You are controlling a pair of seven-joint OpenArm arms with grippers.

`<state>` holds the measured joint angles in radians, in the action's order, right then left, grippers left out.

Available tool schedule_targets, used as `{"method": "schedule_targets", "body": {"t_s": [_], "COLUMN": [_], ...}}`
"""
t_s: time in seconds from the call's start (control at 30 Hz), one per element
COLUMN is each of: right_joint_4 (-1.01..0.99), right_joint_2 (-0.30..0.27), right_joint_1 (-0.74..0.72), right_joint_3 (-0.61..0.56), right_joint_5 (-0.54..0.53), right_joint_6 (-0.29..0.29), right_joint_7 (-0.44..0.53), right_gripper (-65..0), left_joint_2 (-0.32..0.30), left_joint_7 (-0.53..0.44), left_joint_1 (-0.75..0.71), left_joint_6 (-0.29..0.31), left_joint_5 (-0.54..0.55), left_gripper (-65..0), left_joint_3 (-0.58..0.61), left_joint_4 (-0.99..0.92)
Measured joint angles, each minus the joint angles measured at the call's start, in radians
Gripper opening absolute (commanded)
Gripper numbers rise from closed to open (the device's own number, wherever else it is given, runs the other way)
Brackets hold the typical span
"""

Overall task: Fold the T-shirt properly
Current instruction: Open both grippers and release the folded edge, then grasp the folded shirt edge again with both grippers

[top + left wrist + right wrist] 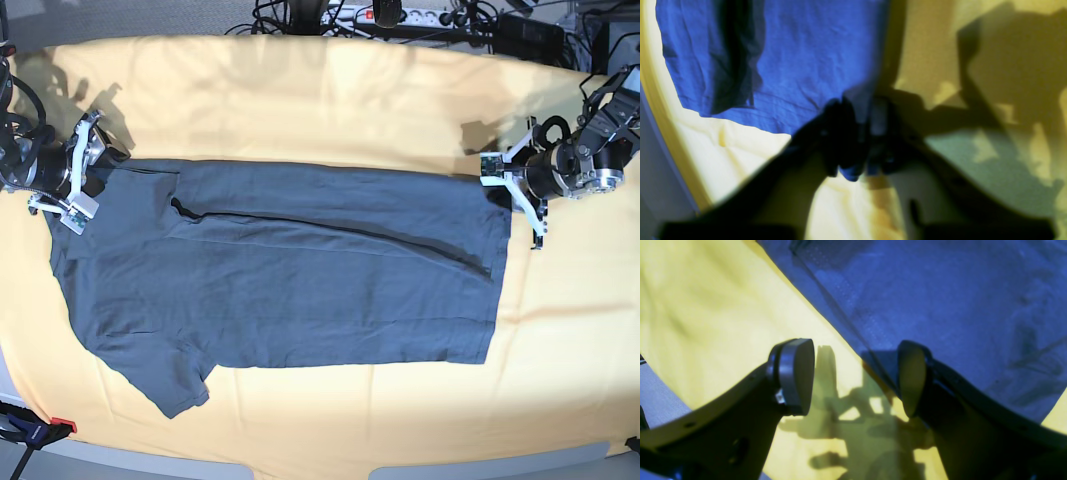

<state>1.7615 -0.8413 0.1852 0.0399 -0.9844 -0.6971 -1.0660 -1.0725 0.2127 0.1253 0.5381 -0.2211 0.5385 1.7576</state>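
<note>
The dark blue-grey T-shirt [300, 280] lies flat on the yellow table cloth [300, 100], hem to the right and one sleeve [175, 385] sticking out at the lower left. Its upper long edge is folded inward. In the left wrist view my left gripper [862, 133] is nearly shut over the T-shirt [800, 60] at a corner of the hem, with a bit of cloth showing below the fingers. That gripper [500, 190] sits at the shirt's upper right corner. My right gripper [855, 380] stands open astride the T-shirt's [940, 306] edge, at the shirt's upper left [88, 178].
Cables and a power strip [400, 15] run along the table's back edge. A red and black clamp [40, 430] sits at the front left corner. The yellow cloth [706, 306] reaches the table's rounded front edge [300, 465].
</note>
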Motion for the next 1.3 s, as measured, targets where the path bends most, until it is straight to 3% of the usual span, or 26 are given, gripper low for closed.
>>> {"method": "schedule_targets", "body": {"t_s": [0.23,0.33,0.47,0.63,0.73,0.8,1.0,1.13,1.2,1.3], "right_joint_4": [0.0,0.0,0.0,0.0,0.0,0.0,0.0,0.0,-0.001,-0.001], "right_joint_2": [0.0,0.0,0.0,-0.007,-0.035,-0.039,-0.039,-0.039,-0.039,-0.04], "right_joint_1": [0.0,0.0,0.0,0.003,0.019,0.032,0.111,0.158,0.173,0.177], "right_joint_3": [0.0,0.0,0.0,0.0,0.0,0.0,0.001,0.001,0.001,0.001], "right_joint_5": [0.0,0.0,0.018,0.166,0.164,0.266,0.593,0.721,0.759,0.832], "right_joint_6": [0.0,0.0,0.0,0.0,0.0,0.0,-0.003,-0.003,0.054,0.177], "right_joint_7": [0.0,0.0,0.0,-0.068,-0.06,-0.021,0.262,0.335,0.372,0.405], "right_gripper": [-25.0,-25.0,-25.0,-25.0,-25.0,-25.0,-25.0,-25.0,-25.8,-32.2], "left_joint_2": [-0.005,-0.006,-0.006,-0.008,-0.02,-0.029,-0.037,-0.039,-0.038,-0.038], "left_joint_7": [0.058,0.067,0.075,0.087,0.083,0.084,0.083,0.083,0.083,0.083], "left_joint_1": [0.006,0.005,0.005,0.005,0.005,0.005,0.005,0.005,0.006,0.005], "left_joint_6": [-0.085,-0.082,-0.082,-0.082,-0.082,-0.082,-0.082,-0.082,-0.082,-0.082], "left_joint_5": [0.003,0.003,0.003,0.003,0.023,0.022,0.023,0.022,0.022,0.023], "left_gripper": [-58.7,-65.0,-65.0,-65.0,-65.0,-65.0,-65.0,-65.0,-65.0,-65.0], "left_joint_3": [0.0,0.0,0.0,0.0,0.0,0.0,0.0,0.0,0.0,0.0], "left_joint_4": [0.056,0.08,0.083,0.083,0.083,0.083,0.083,0.083,0.083,0.083]}}
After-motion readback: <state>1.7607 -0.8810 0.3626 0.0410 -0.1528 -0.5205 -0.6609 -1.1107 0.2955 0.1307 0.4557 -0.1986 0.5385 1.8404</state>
